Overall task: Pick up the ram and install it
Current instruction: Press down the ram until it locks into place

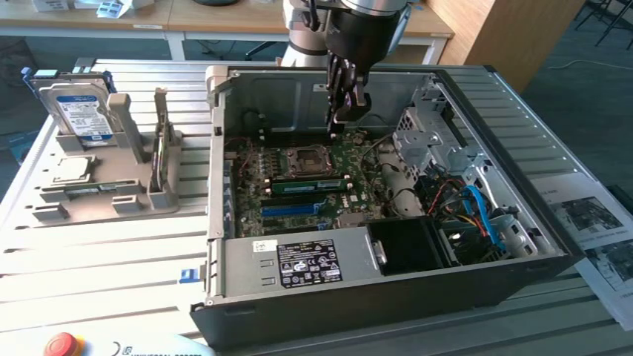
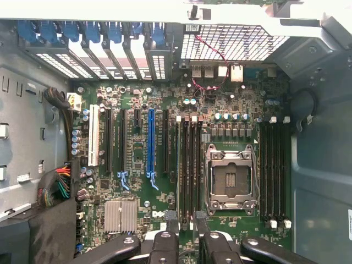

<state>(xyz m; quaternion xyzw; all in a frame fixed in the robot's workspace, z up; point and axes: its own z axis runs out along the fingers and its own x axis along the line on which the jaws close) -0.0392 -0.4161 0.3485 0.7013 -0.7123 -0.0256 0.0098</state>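
Note:
A long green ram stick stands seated in a motherboard slot inside the open computer case, just in front of the empty processor socket. My gripper hangs straight down above the stick's right-hand end, touching nothing. In the wrist view my gripper is open and empty. Its two black fingertips stand either side of the end of the bank of black memory slots beside the socket.
The case walls ring the motherboard, with a drive cage, cables and the power supply close by. A grey holder on the exterior view's left carries a hard drive, a silver chip and a thin upright piece.

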